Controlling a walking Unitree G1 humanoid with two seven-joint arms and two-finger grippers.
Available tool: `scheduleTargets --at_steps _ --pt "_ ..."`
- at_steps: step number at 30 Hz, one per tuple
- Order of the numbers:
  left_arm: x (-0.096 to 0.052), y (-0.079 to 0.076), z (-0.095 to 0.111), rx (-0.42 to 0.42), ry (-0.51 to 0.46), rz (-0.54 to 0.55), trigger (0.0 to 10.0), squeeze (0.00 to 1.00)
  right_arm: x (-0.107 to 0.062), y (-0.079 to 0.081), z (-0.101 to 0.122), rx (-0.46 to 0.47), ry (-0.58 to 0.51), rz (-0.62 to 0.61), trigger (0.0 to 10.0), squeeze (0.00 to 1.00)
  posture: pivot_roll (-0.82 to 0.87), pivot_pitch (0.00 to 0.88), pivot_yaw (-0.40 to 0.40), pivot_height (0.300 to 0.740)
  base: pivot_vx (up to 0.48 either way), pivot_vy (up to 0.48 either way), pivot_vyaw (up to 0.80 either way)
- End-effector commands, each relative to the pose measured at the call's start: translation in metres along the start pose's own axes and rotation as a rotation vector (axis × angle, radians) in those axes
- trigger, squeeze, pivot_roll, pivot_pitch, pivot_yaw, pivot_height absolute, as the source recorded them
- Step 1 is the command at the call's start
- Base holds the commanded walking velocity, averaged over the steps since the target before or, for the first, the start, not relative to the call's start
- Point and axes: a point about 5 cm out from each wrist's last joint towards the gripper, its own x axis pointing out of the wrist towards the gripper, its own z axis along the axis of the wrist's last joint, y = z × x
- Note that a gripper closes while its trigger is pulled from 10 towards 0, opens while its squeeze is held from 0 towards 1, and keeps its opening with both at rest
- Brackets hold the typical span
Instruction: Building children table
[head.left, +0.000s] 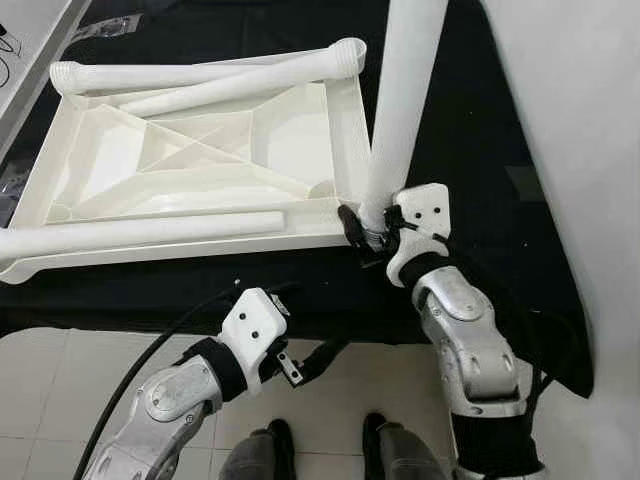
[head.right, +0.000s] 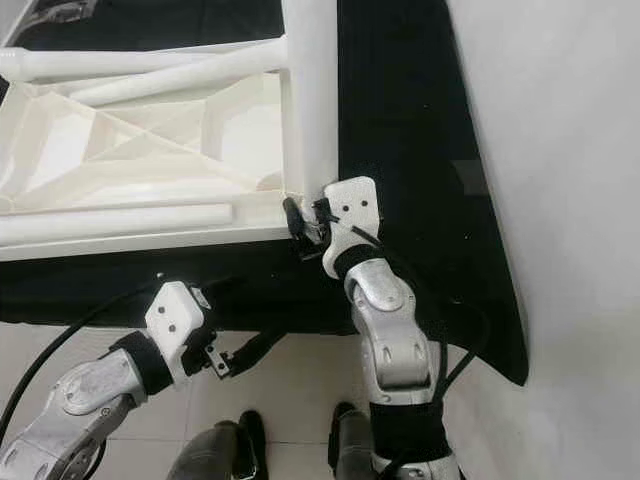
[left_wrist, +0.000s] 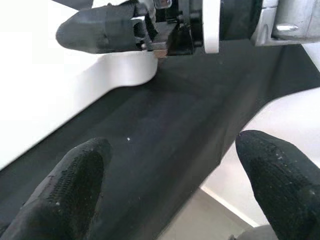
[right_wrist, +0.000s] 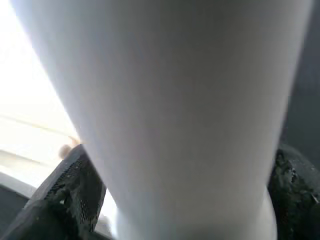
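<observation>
White tabletop (head.left: 200, 150) lying upside down on the black cloth (head.left: 300, 290), ribbed underside facing up. Standing upright at its near right corner: a white leg (head.left: 405, 110), lower end planted right at that corner. Clamped around the base of that leg, the right gripper (head.left: 368, 236), black fingers (right_wrist: 70, 195) pressed to either side of the tube, plainly visible in the right wrist view with the white cylinder wedged between them. Behind it, the silver right arm (head.left: 470, 350) angled up from the floor side.

Lying loose across the far edge of the tabletop, two more legs: a long leg (head.left: 200, 75) running from the far left corner to the far right corner, and a second leg (head.left: 235, 88) just beside it, tilted slightly. Along the near edge, a near leg (head.left: 140, 232) resting flat, stretching past the left side.

Down low, at the near edge of the cloth, the left gripper (head.left: 300, 365) hovering at table height, gripping nothing, fingertips (left_wrist: 75, 175) spread wide apart with black cloth between them. Trailing from the left arm, a black cable (head.left: 140, 375). To the right, a white wall (head.left: 570, 130). At the bottom, the robot's own feet (head.left: 320, 450) on the tiles.
</observation>
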Motion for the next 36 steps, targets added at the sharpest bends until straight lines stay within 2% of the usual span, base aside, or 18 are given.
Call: scheduleTargets --at_steps 1,2,3,4,5,6,8,10,13,14,20,21,22,23,24,25,35,36 --pt "0.000 -0.003 -0.005 -0.007 0.013 -0.004 10.0 0.00 0.001 -0.006 0.020 -0.034 -0.095 0.167 10.0 1.00 0.12 0.227 0.031 0.740 0.000 0.000 0.00" --pt "0.001 -0.004 -0.005 -0.008 0.007 -0.008 10.0 0.00 0.000 -0.012 0.025 -0.060 -0.108 0.220 10.0 1.00 0.12 0.225 0.029 0.740 0.000 0.000 0.00" --pt "0.001 -0.004 -0.005 -0.008 0.007 -0.008 10.0 0.00 0.000 -0.012 0.025 -0.060 -0.108 0.220 10.0 1.00 0.12 0.225 0.029 0.740 0.000 0.000 0.00" --pt "0.003 -0.006 -0.004 -0.006 0.001 -0.015 10.0 0.00 0.000 -0.018 0.028 -0.089 -0.107 0.268 10.0 0.76 0.12 0.216 0.026 0.740 0.000 0.000 0.00" --pt "0.003 -0.007 -0.003 -0.004 -0.004 -0.020 10.0 0.00 -0.001 -0.022 0.032 -0.098 -0.110 0.324 10.0 0.10 0.12 0.215 0.025 0.740 0.000 0.000 0.00" --pt "0.004 -0.007 -0.002 -0.002 -0.010 -0.023 10.0 0.00 -0.002 -0.025 0.034 -0.103 -0.113 0.377 10.0 0.00 0.13 0.210 0.023 0.740 0.000 0.000 0.00" --pt "0.005 -0.007 0.000 0.002 -0.020 -0.021 10.0 0.00 -0.004 -0.029 0.036 -0.084 -0.105 0.480 10.0 0.00 0.13 0.208 0.021 0.740 0.000 0.000 0.00" --pt "0.005 -0.006 0.001 0.004 -0.024 -0.019 10.0 0.00 -0.004 -0.030 0.036 -0.078 -0.100 0.511 10.0 0.00 0.13 0.208 0.021 0.740 0.000 0.000 0.00" --pt "0.005 -0.004 0.003 0.011 -0.031 -0.006 10.0 0.00 0.005 -0.038 0.033 -0.110 -0.073 0.526 10.0 0.00 0.14 0.200 0.016 0.740 0.000 0.000 0.00" --pt "0.004 -0.001 0.005 0.016 -0.038 0.010 10.0 0.00 0.015 -0.044 0.029 -0.120 -0.047 0.554 10.0 0.00 0.14 0.196 0.014 0.740 0.000 0.000 0.00" --pt "0.002 0.002 0.008 0.022 -0.047 0.045 10.0 0.00 0.029 -0.050 0.018 -0.093 0.000 0.583 9.8 0.00 0.15 0.191 0.005 0.740 0.000 0.000 0.00" --pt "0.001 0.003 0.008 0.024 -0.047 0.050 10.0 0.00 0.031 -0.052 0.016 -0.107 0.011 0.576 4.7 0.00 0.15 0.190 0.001 0.740 0.000 0.000 0.00" --pt "0.001 0.003 0.008 0.024 -0.047 0.050 10.0 0.00 0.031 -0.052 0.016 -0.107 0.011 0.576 4.7 0.00 0.15 0.190 0.001 0.740 0.000 0.000 0.00" --pt "0.001 0.003 0.008 0.026 -0.048 0.056 10.0 0.00 0.033 -0.053 0.015 -0.115 0.018 0.572 1.0 0.00 0.16 0.188 -0.004 0.740 0.000 0.000 0.00" --pt "0.001 0.003 0.008 0.026 -0.048 0.056 10.0 0.00 0.033 -0.053 0.015 -0.115 0.018 0.572 1.0 0.00 0.16 0.188 -0.004 0.740 0.000 0.000 0.00" --pt "0.000 0.004 0.009 0.028 -0.048 0.062 10.0 0.00 0.035 -0.055 0.014 -0.115 0.022 0.575 0.0 0.00 0.16 0.188 -0.007 0.740 0.000 0.000 0.00" --pt "-0.001 0.003 0.007 0.024 -0.050 0.073 10.0 0.00 0.032 -0.064 0.010 -0.094 0.049 0.591 0.0 0.00 0.14 0.186 -0.015 0.740 0.000 0.000 0.00" --pt "0.000 0.002 0.004 0.009 -0.046 0.079 10.0 0.00 0.023 -0.069 -0.001 -0.077 0.060 0.553 0.0 0.00 0.11 0.196 -0.013 0.740 0.000 0.000 0.00"
